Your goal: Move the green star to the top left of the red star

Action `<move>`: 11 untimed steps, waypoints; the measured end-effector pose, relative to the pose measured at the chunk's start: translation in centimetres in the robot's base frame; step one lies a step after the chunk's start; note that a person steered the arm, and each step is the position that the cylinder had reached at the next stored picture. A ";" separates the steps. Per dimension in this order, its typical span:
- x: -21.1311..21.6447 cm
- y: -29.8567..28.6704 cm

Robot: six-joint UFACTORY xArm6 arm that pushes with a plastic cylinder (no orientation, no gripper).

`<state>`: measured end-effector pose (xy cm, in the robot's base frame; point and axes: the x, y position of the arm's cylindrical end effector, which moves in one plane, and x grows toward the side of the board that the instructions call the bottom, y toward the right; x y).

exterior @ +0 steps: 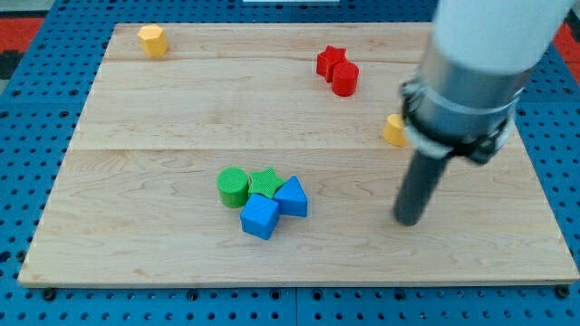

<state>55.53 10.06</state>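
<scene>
The green star (265,182) lies near the board's middle, wedged between a green cylinder (233,187) on its left, a blue triangle (293,196) on its right and a blue cube (260,216) below. The red star (330,62) sits near the view's top, touching a red cylinder (345,79) at its lower right. My tip (410,220) rests on the board well to the right of the green star cluster, apart from all blocks.
A yellow hexagon block (153,41) sits at the top left corner. Another yellow block (394,130) is partly hidden behind the arm at the right. The wooden board (136,235) lies on a blue grid floor.
</scene>
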 end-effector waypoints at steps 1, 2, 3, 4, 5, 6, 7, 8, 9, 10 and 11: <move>-1.1 -7.5; -3.5 -11.8; -5.0 -15.8; -9.1 -18.4; -8.5 -19.6; -9.1 -24.3; -14.2 -23.7; -19.0 -20.7; -25.6 -18.0; -26.6 -20.9; -28.2 -17.0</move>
